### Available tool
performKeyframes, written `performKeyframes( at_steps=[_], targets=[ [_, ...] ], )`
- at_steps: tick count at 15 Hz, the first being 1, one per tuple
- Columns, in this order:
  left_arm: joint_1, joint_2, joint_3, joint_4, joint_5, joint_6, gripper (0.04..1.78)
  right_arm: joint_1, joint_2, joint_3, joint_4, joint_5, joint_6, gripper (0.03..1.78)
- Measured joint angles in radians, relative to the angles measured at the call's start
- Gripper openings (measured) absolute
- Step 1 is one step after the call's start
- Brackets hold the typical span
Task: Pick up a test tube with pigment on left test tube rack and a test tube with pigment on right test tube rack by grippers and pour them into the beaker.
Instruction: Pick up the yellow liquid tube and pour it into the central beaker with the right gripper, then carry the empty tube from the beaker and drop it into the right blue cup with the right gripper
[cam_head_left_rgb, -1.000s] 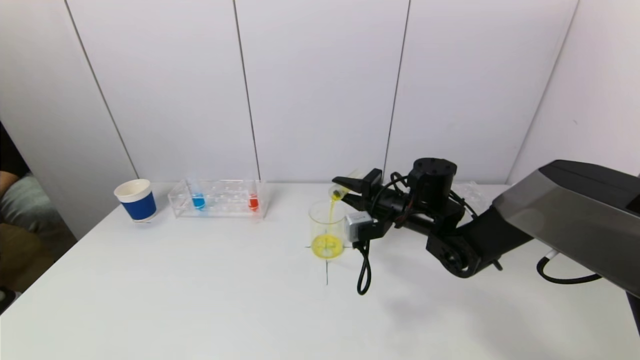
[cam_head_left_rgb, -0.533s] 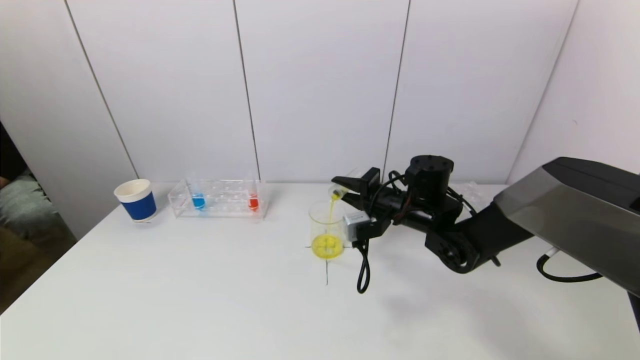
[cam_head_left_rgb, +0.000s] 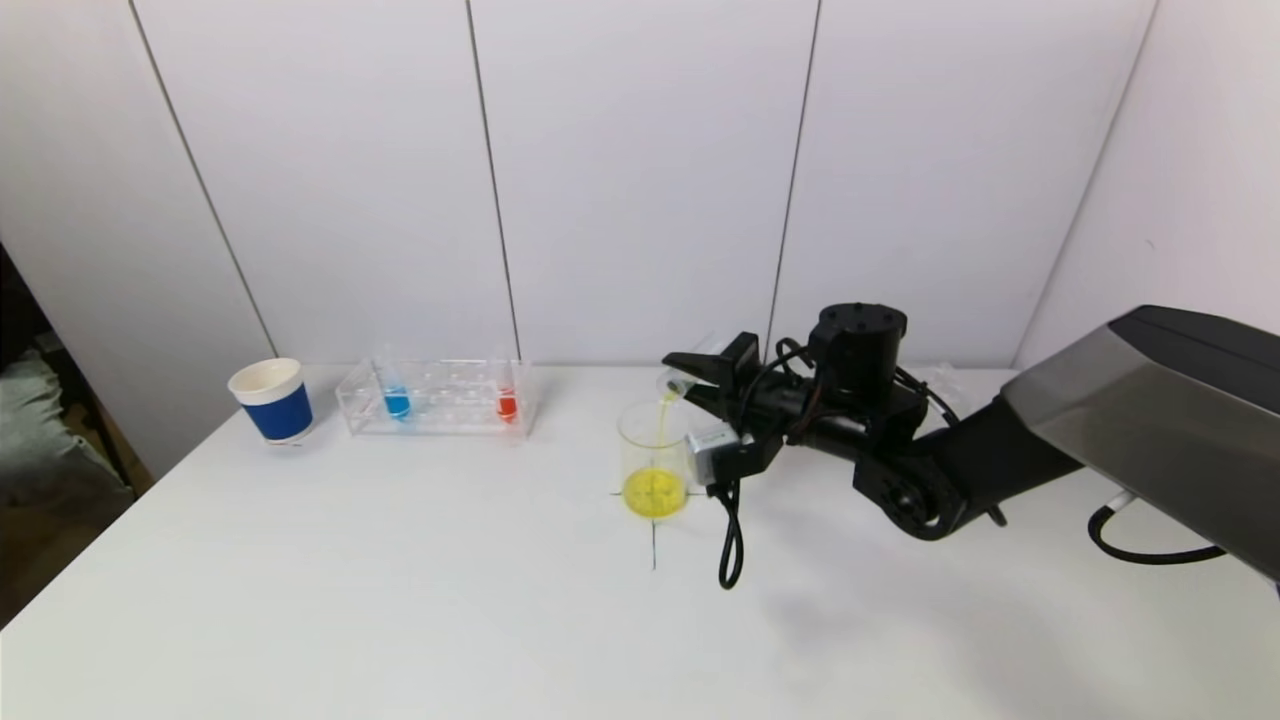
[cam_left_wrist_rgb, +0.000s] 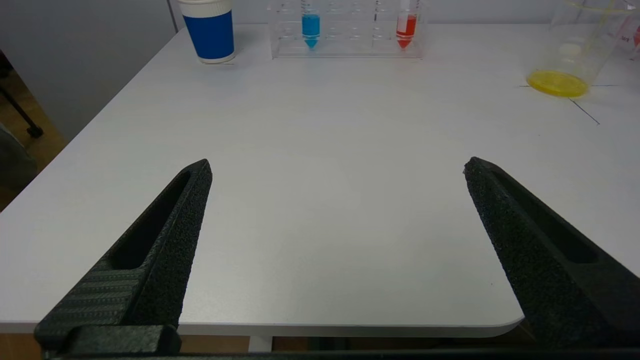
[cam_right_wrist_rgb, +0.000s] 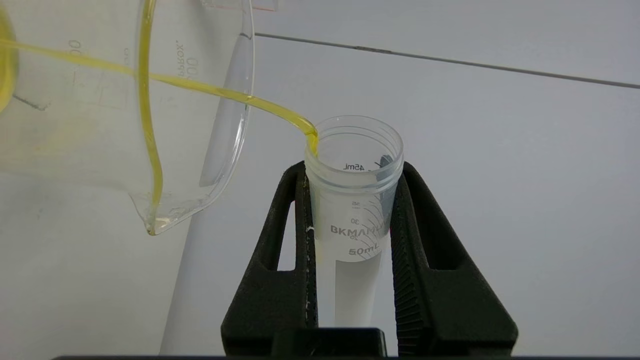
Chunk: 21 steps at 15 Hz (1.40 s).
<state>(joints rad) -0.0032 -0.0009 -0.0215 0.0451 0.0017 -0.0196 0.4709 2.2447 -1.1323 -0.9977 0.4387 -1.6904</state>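
Right claw (cam_head_left_rgb: 693, 385) clamps the tilted test tube (cam_right_wrist_rgb: 353, 185) over the beaker (cam_head_left_rgb: 655, 458), mid-tabletop (cam_head_left_rgb: 400, 580), open room around; yellow stream (cam_right_wrist_rgb: 210, 90) runs in. Left claw (cam_left_wrist_rgb: 337, 170) gapes wide near the tabletop's front edge.

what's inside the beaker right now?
The beaker holds a shallow pool of yellow liquid at its bottom, with a thin yellow stream falling in from the tilted test tube held by the right gripper. Nothing else shows inside; its clear walls hide nothing.

R tool (cam_head_left_rgb: 692, 380) tipping tube (cam_head_left_rgb: 676, 382), yellow stream into beaker (cam_head_left_rgb: 655, 462)
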Motion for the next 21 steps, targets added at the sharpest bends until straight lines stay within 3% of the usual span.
performKeyframes(
  at_steps=[8,14,16,17,19,21],
  targets=[
    [0.000,0.000,0.000,0.000,0.000,0.000,1.76,0.007,-0.034,-0.012,0.078,-0.023,-0.078,0.48],
    [0.000,0.000,0.000,0.000,0.000,0.000,1.76,0.011,-0.044,-0.018,0.081,-0.033,-0.080,0.48],
    [0.000,0.000,0.000,0.000,0.000,0.000,1.76,0.014,-0.046,-0.020,0.063,-0.043,-0.010,0.48],
    [0.000,0.000,0.000,0.000,0.000,0.000,1.76,0.018,-0.050,-0.020,0.038,-0.057,0.059,0.48],
    [0.000,0.000,0.000,0.000,0.000,0.000,1.76,0.034,-0.060,-0.017,-0.058,-0.118,0.233,0.48],
    [0.000,0.000,0.000,0.000,0.000,0.000,1.76,0.057,-0.076,-0.015,-0.141,-0.209,0.429,0.48]
  ],
)
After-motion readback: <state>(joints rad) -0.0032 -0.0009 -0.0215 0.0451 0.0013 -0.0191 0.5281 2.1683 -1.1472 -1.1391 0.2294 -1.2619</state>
